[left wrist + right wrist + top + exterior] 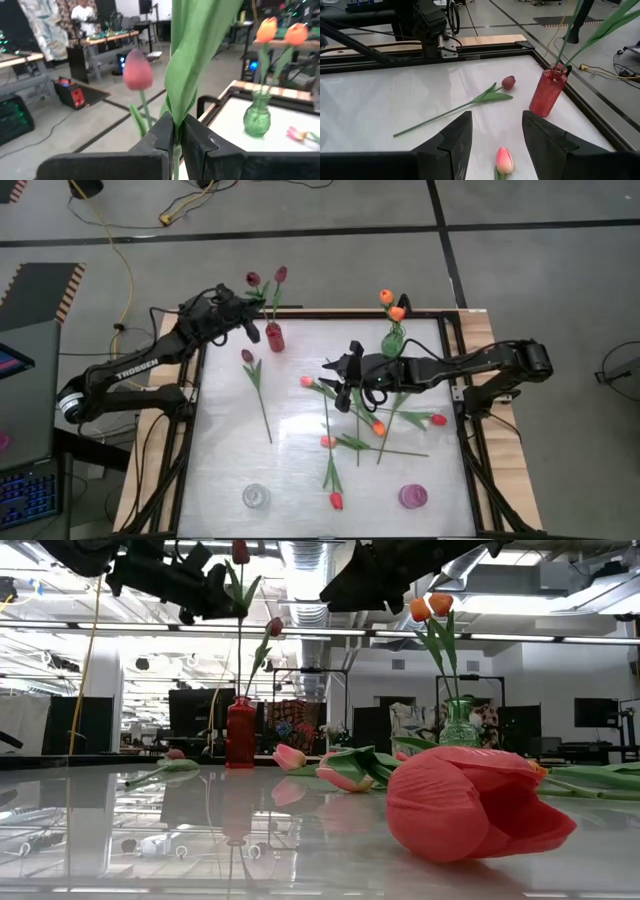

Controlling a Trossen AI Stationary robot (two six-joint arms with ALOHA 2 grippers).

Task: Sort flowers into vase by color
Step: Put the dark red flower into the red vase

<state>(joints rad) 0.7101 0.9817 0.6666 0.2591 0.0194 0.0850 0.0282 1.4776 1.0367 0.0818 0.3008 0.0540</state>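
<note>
My left gripper (250,313) is at the table's far left, above the red vase (273,337), shut on a maroon tulip (252,278). A second maroon tulip (281,274) stands in that vase. My right gripper (340,383) hovers open over the table's middle. A pink tulip (504,160) lies on the table below, between its fingers, untouched. The green vase (393,340) holds two orange tulips (391,305). One maroon tulip (247,357) lies flat left of centre. Several red, orange and pink tulips (378,427) lie on the right half. My left gripper pinches the maroon tulip between its two fingers at the stem and leaf (175,117), well below the head. The fingers (215,588) come level, across the stem. The tulip stands upright, its head (240,550) above the fingers and its stem (240,660) running down to the red vase's mouth.
A clear vase (255,496) and a purple vase (412,496) stand near the table's near edge. A red tulip (336,500) lies between them, its head large in the low view (470,802). The table's raised black frame (455,390) borders the white surface.
</note>
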